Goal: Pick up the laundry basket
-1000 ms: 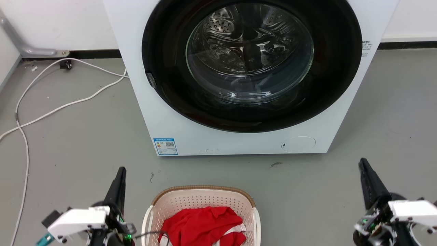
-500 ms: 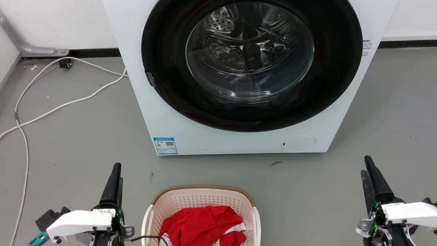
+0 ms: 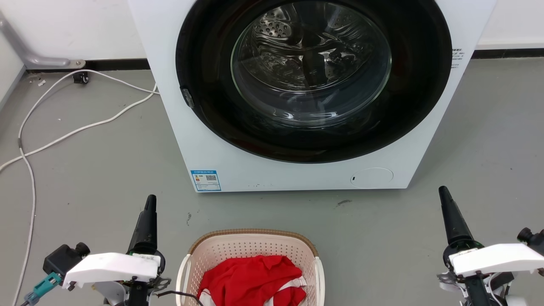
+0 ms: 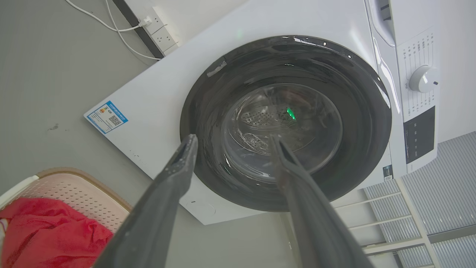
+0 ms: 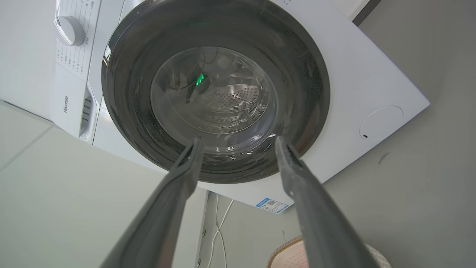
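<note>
The laundry basket (image 3: 238, 248) is a cream perforated tub with a brown woven rim and white side handles. It sits on the grey floor at the bottom centre of the head view, with red cloth (image 3: 253, 280) inside. The left wrist view catches its corner (image 4: 80, 190), and the right wrist view its rim (image 5: 288, 247). My left gripper (image 3: 149, 203) hovers just left of the basket, apart from it, its fingers (image 4: 178, 167) spread open and empty. My right gripper (image 3: 444, 193) is far to the basket's right, also open (image 5: 238, 143) and empty.
A white front-loading washing machine (image 3: 204, 140) with a shut dark glass door (image 3: 312, 72) stands right behind the basket. White cables (image 3: 68, 136) trail over the floor at the left. A wall and dark skirting (image 3: 114, 66) run behind.
Both grippers have rolled on their wrists and their tips have risen slightly in the head view. The basket and the washing machine have stayed put.
</note>
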Robot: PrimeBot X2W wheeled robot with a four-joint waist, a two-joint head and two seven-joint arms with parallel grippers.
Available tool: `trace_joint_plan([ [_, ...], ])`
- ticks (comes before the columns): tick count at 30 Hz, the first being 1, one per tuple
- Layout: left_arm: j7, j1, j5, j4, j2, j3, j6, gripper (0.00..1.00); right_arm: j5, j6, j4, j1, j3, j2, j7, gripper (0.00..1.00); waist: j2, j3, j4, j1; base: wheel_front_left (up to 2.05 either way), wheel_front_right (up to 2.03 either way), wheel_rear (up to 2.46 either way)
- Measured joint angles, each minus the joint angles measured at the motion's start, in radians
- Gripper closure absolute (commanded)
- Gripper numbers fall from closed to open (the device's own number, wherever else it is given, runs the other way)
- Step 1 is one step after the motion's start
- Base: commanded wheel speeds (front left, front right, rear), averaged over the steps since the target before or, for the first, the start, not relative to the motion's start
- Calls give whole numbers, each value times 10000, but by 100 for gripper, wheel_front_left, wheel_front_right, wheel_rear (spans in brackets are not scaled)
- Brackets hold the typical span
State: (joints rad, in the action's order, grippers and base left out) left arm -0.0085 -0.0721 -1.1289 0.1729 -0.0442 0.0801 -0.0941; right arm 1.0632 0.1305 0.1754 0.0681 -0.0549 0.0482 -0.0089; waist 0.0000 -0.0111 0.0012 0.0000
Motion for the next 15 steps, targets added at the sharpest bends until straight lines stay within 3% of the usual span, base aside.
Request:
trace_joint_plan([
  [5, -311, 1, 1336, -198, -2, -109, 13, 0, -1549, 0, -165, -81, 176, 0, -278, 0, 0, -17, 4, 0, 0, 0, 0],
  [15, -652, 12, 2617, -468, -8, -123, -46, 0, -3103, 0, -495, -123, 303, 0, -633, 0, 0, -67, 12, 0, 0, 0, 0],
])
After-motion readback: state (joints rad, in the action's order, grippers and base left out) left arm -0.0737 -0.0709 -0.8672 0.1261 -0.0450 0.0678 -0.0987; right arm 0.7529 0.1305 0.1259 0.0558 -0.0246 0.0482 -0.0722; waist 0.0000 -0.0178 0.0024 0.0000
